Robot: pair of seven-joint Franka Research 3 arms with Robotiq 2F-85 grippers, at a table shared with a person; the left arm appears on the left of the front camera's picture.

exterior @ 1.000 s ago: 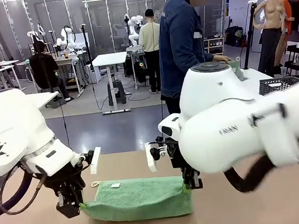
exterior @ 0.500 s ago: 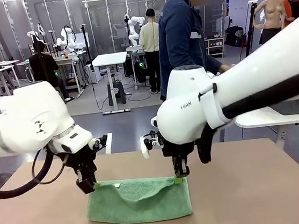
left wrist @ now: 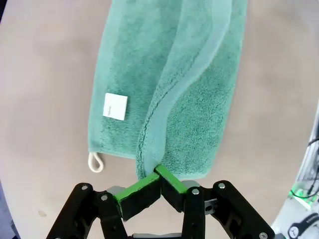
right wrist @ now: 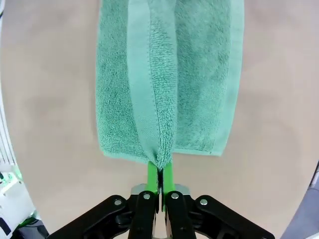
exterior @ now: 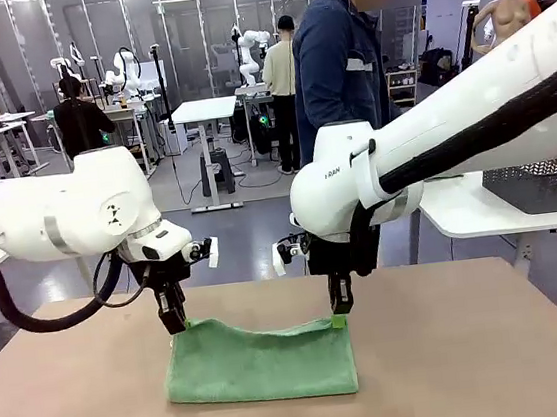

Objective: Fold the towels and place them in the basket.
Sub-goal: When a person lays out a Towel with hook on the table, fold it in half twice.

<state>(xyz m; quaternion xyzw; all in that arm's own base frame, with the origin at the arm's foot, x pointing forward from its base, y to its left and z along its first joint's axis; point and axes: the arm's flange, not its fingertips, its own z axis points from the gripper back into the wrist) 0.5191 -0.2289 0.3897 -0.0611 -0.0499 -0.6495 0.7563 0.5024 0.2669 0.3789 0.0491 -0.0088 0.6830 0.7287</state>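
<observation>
A mint green towel point(exterior: 261, 361) lies half folded on the brown table. My left gripper point(exterior: 177, 324) is shut on its far left corner, and my right gripper point(exterior: 339, 317) is shut on its far right corner. Both hold the upper layer just above the table, so the far edge sags between them. In the left wrist view the towel point(left wrist: 174, 84) hangs away from my gripper point(left wrist: 158, 172), with a white label point(left wrist: 115, 106) and a white corner loop point(left wrist: 95, 161) on the lower layer. The right wrist view shows my gripper point(right wrist: 159, 172) pinching the towel point(right wrist: 169, 74). The dark mesh basket point(exterior: 542, 183) stands on a white side table.
A person in a dark blue jacket point(exterior: 343, 70) stands beyond the table's far edge. The white side table point(exterior: 470, 212) is at the right. Bare brown table point(exterior: 478, 367) surrounds the towel.
Both grippers carried the towel's near edge up and away toward the far side, laying the upper layer over the lower one. The arms swung back with them.
</observation>
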